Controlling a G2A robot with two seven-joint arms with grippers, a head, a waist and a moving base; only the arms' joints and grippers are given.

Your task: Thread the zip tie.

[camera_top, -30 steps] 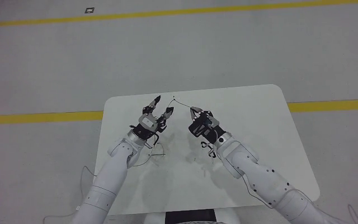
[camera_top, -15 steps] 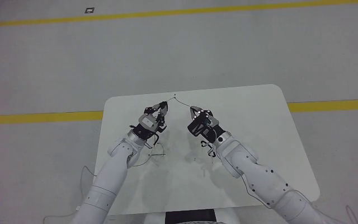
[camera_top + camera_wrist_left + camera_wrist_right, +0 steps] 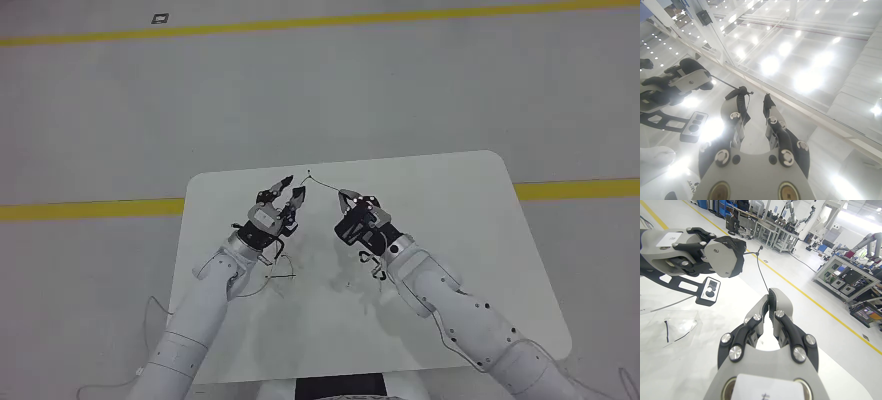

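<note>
Above the far middle of the white surface, my right gripper has its fingers clamped on the black zip tie, holding it in the air. The tie's head end lies against one fingertip of my left gripper, whose fingers stand apart.

1 raised zip tie, 1 loose zip tie, 1 tray, 1 table.

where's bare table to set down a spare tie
Widest bare patch: the table between the right arm and its far right corner. A smaller one lies between the arms near the front edge. Crowded: the far middle, where the left gripper and right gripper meet at the zip tie, and the clear tray by the left arm.
</note>
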